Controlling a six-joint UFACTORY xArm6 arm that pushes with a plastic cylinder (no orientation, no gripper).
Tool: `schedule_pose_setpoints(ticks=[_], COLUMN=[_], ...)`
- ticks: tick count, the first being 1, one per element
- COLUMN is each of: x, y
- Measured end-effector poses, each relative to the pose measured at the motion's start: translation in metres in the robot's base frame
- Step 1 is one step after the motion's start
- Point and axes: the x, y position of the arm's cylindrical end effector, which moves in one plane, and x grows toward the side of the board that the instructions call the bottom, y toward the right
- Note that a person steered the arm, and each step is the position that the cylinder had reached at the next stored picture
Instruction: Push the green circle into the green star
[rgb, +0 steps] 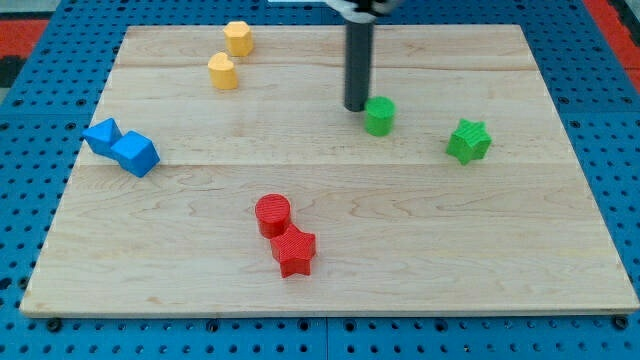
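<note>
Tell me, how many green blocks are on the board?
2. The green circle stands right of centre, touching my tip on its left. The green star lies further to the view's right, apart from it. None seems hidden.

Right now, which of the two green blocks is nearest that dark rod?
The green circle: my tip sits right at its left side in the view. The green star lies apart, farther toward the view's right and slightly lower.
</note>
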Motion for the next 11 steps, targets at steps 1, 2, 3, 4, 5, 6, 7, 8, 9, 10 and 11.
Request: schedule_pose_setpoints(ticks=[1,2,3,4,5,6,7,8,9,10,11], x=[0.016,0.020,0.026,0.039,0.049,0.050,0.050,0.050,0.050,0.050,0.050], y=[0.020,0.020,0.020,0.007,0.005,0.022,0.040,0.049,0.054,0.050,0.043])
